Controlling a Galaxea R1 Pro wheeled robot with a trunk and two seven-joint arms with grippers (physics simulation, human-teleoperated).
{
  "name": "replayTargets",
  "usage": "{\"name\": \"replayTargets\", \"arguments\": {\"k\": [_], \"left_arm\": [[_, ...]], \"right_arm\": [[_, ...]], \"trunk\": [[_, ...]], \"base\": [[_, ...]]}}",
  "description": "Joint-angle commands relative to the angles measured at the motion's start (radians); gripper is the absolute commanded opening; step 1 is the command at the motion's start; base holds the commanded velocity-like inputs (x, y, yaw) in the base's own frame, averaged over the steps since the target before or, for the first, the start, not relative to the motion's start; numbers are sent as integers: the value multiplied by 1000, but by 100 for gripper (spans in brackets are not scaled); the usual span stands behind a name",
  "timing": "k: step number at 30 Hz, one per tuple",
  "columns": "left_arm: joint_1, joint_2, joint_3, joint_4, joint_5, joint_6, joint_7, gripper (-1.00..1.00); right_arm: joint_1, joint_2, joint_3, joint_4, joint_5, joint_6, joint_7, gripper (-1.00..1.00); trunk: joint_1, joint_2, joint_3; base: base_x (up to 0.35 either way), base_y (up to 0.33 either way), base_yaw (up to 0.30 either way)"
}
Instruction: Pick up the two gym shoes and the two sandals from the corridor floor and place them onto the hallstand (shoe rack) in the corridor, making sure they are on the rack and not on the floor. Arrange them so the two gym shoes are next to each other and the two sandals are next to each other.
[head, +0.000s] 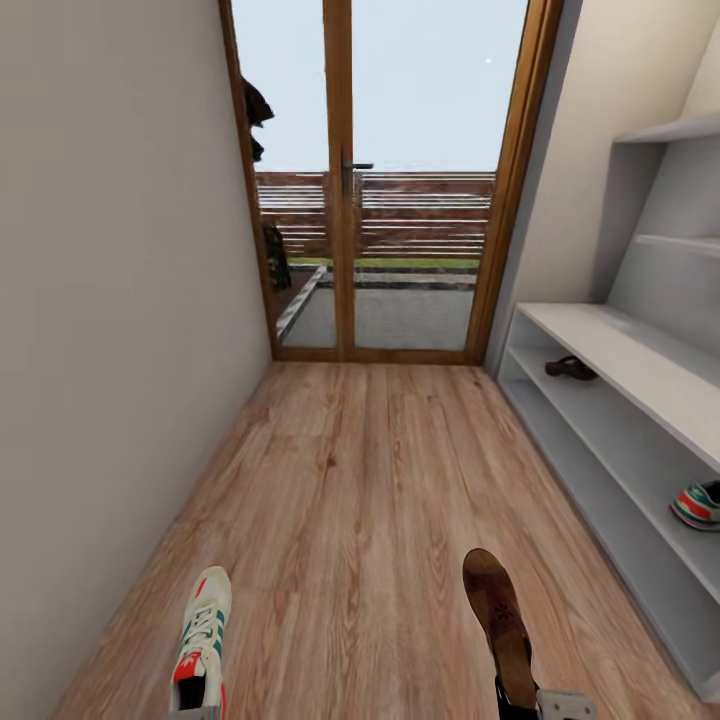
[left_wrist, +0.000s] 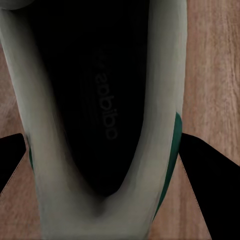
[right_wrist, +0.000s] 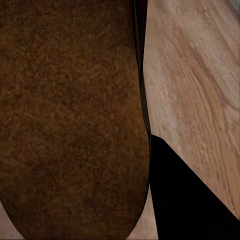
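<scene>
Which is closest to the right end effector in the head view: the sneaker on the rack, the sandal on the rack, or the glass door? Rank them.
From the right end effector:
1. Sneaker, rack's near end, right.
2. Sandal, rack's far end.
3. Glass door, corridor's end.

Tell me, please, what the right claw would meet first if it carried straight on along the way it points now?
Little before the glass door, I'd judge: it holds a sandal pointing down the corridor floor, and that stretch looks free. Depth is uncertain.

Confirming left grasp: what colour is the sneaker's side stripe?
Green, on the gym shoe; clearest in the left wrist view.
</scene>
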Motion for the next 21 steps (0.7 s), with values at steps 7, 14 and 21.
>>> {"name": "replayTargets", "arguments": {"k": [7, 14, 21], "left_arm": [[-1, -1, 9, -1, -3, -2, -9, -100], [-1, -1, 9, -1, -3, -2, -8, -100], [-1, -1, 9, -1, -3, -2, -8, -100]], "right_arm": [[-1, -1, 8, 0, -7, -2, -5, -100], [-1, -1, 8, 0, -7, -3, -5, -100], [-1, -1, 8, 0, -6, -2, -5, -100]], "trunk": [[0, 0, -1], [0, 0, -1], [0, 0, -1]], "base": [[340, 0, 0], [340, 14, -92], [328, 129, -239]]}}
